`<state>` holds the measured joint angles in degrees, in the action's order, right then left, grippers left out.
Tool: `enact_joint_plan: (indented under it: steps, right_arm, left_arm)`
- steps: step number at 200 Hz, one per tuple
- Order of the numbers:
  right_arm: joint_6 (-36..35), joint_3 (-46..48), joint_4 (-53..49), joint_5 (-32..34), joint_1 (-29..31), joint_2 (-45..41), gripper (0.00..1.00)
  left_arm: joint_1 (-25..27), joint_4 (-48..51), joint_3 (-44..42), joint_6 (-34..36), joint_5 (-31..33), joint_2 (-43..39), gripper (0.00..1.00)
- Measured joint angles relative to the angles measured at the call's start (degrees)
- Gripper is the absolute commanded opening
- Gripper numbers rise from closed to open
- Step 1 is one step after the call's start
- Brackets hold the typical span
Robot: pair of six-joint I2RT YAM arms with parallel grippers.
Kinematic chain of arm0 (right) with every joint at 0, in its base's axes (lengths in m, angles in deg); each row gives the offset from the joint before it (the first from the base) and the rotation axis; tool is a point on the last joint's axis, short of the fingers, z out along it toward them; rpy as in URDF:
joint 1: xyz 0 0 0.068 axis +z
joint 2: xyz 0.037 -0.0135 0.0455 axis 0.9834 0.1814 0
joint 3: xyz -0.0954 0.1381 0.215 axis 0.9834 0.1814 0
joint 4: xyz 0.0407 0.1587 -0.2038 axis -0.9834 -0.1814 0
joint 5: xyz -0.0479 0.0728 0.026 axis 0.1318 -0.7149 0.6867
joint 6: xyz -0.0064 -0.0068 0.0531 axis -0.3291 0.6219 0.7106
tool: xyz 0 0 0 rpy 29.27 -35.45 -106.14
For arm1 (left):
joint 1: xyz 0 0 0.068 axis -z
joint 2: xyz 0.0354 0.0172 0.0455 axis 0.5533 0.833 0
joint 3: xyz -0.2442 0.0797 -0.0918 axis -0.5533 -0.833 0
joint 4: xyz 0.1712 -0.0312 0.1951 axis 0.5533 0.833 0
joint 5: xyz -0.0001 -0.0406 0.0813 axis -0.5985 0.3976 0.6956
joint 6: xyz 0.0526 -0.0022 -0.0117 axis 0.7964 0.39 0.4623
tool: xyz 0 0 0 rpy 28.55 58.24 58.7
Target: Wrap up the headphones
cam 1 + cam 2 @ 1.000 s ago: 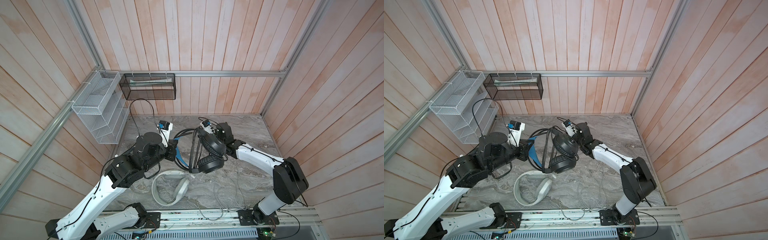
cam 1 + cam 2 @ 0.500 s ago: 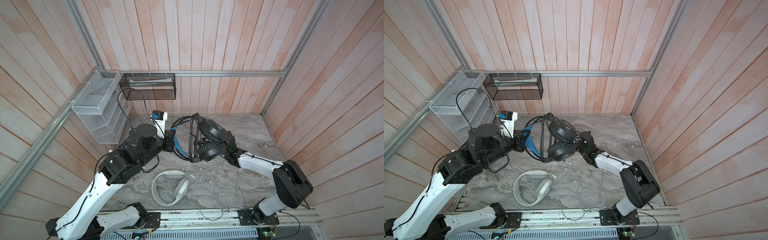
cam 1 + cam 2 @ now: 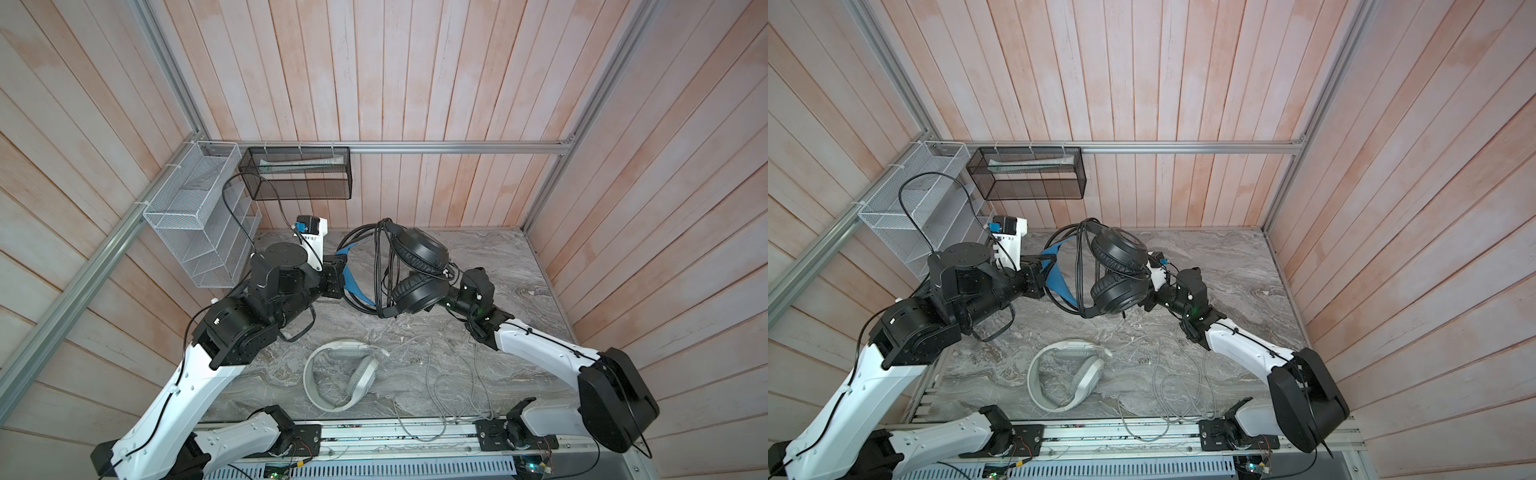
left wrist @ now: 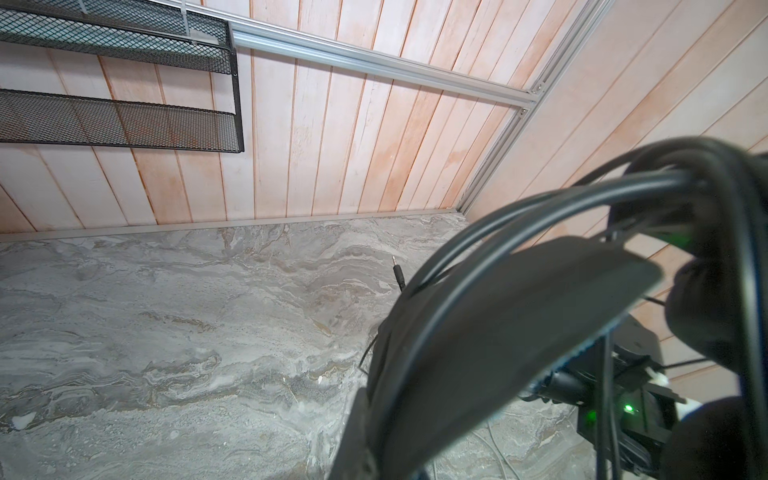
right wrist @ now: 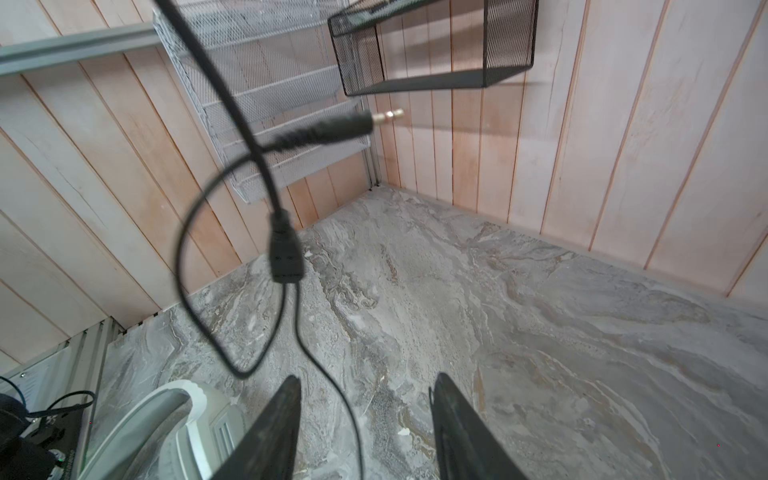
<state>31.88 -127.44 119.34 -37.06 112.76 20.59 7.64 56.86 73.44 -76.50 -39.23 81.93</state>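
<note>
Above the marble table [image 3: 498, 266] the black headset [image 3: 417, 249] hangs in the air, because the left gripper [image 3: 341, 277] is closed tight on its headband, at the blue inner side. This keeps the frame steady so that the black cable [image 3: 379, 266] can go around it; several turns already lie across the band. The right gripper [image 5: 365, 386] stands beside the ear cups with its jaws apart. Only a thin part of the cable passes loose between them, and the plug [image 5: 386, 116] dangles in front. I judge this end needs tucking. The white headset [image 3: 340, 378] lies flat near the front edge, its grey cable [image 3: 453, 374] unwound.
</note>
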Motion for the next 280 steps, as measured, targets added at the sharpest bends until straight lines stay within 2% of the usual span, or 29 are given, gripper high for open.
enact_joint_plan:
  steps: [37, 95, 132, 210, 264, 280]
  right_arm:
    - [1.8, 0.1, 2.0, -0.4, 0.0, -4.5, 0.55]
    - [3.8, 0.0, 3.1, -2.7, 0.4, 0.2, 0.55]
    - [4.5, 0.0, 3.9, -3.5, 2.5, 0.1, 0.54]
    - [6.5, 0.5, 6.1, -0.6, 6.0, -4.0, 0.54]
    - [5.1, -1.0, 4.4, 4.0, 6.1, 2.7, 0.49]
    - [4.6, -2.5, 3.8, 4.7, 6.1, 4.7, 0.38]
  left_arm:
    - [-0.3, 0.0, 0.3, 0.0, -0.1, 0.6, 0.0]
    - [-0.4, 0.0, 0.5, -0.5, -0.7, 1.3, 0.0]
    - [-0.5, 0.0, 0.5, -0.7, -0.7, 1.3, 0.0]
    - [-0.5, 0.0, 0.5, -0.9, -0.7, 2.0, 0.0]
    - [-0.5, 0.0, 0.6, -1.2, -0.7, 2.0, 0.0]
    - [-0.5, 0.0, 0.7, -1.3, -0.7, 2.0, 0.0]
